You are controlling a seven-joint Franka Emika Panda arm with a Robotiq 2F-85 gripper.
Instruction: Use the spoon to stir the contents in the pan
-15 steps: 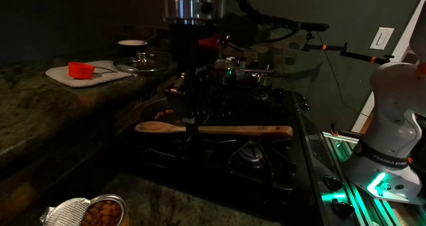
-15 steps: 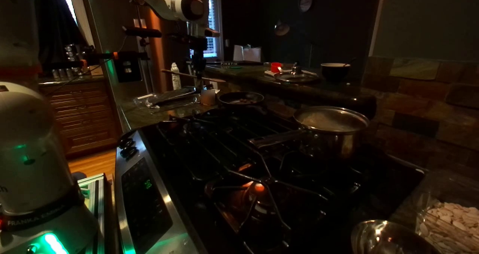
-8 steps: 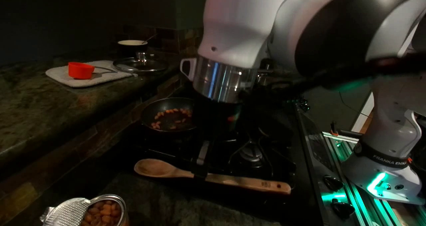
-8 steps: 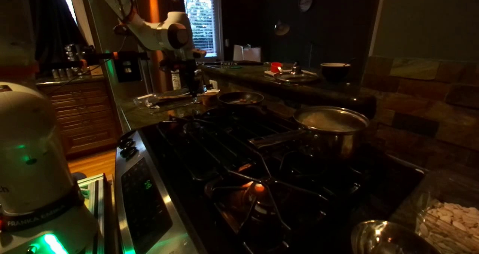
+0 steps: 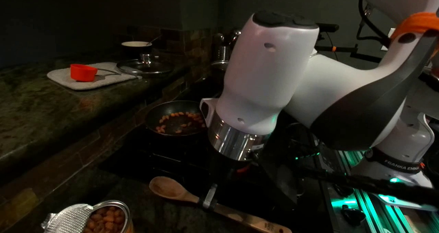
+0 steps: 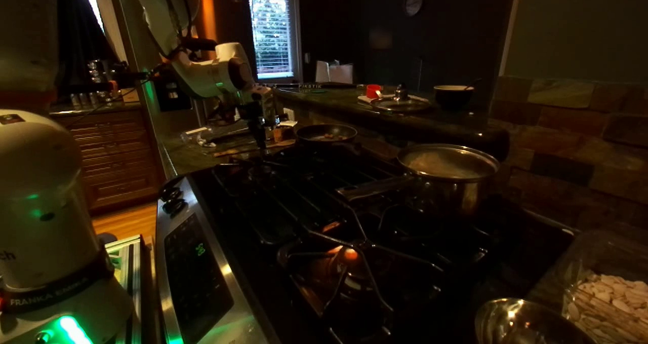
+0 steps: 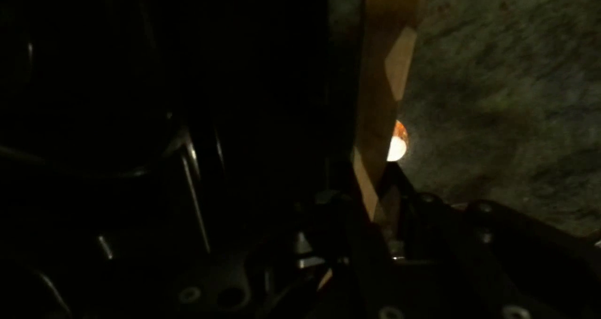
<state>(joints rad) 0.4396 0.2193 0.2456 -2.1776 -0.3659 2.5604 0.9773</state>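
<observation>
my pincer [image 7: 371, 178] is drawn narrow on the handle of the spoon [image 5: 236, 216], pressing it from both sides, so i count the picking-up as done. the spoon is outside the pan [image 5: 171, 107]: in an exterior view it is well apart, on the pan's near side, its bowl end closer to the pan than its tail end. it runs low over the counter [image 5: 147, 212] short of the pan; whether it touches there, i cannot tell. inside the pan the contents [image 5: 176, 114], brown nut-like pieces, sit mostly toward the rim, with a few loose ones in the middle. no spoon is among them, so i am not stirring at this moment. whether they have had a stir, their lie does not settle. if not, i judge that lifting the bowl end over the pan's rim, dipping it in and sweeping round is all left; if so, only setting the spoon down.
</observation>
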